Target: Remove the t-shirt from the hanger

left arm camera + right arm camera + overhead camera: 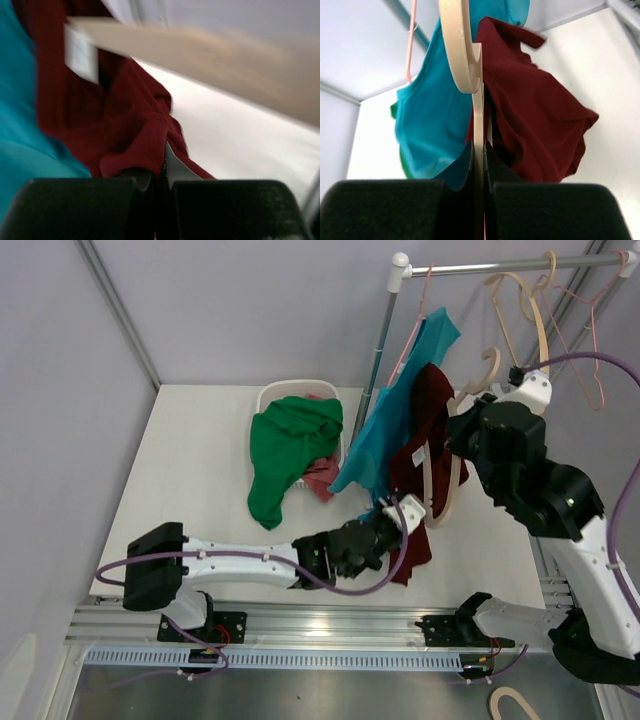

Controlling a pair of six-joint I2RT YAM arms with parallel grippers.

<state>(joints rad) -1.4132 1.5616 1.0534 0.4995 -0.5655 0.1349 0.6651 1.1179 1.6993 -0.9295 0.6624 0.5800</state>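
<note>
So the maroon t-shirt (428, 425) is being held up over the right side of the tabletop (200, 490). It's being carried on the beige wooden hanger (462, 45), right beside a teal shirt (432, 110) that's being carried by a pink hanger (411, 40) on the rack (480, 267). The wooden hanger is being clamped edge-on by the right gripper (479, 150), which is pressed together on it. A fold of the maroon hem is being pinched by the left gripper (160, 172), well above the tabletop.

Stuff that could go wrong, just guessing:

- Only a thin-looking fold is being pinched. If it's being pulled hard, the fabric could get slipped out of the gripper and nothing gets stripped off.
- The neck opening could get hung up on a hanger shoulder if the shirt is being pulled straight down instead of off to one side. The hanger is only being held by its narrow edge, so it could be twisted or dragged out of the right gripper.
- The maroon shirt is being touched by the teal one, so the teal one could get snagged and dragged along, maybe off the rack.

A white tag (80, 52) is being shown in the left wrist view. How much shirt is left on the hanger can't be told, since that view is being blurred.
</note>
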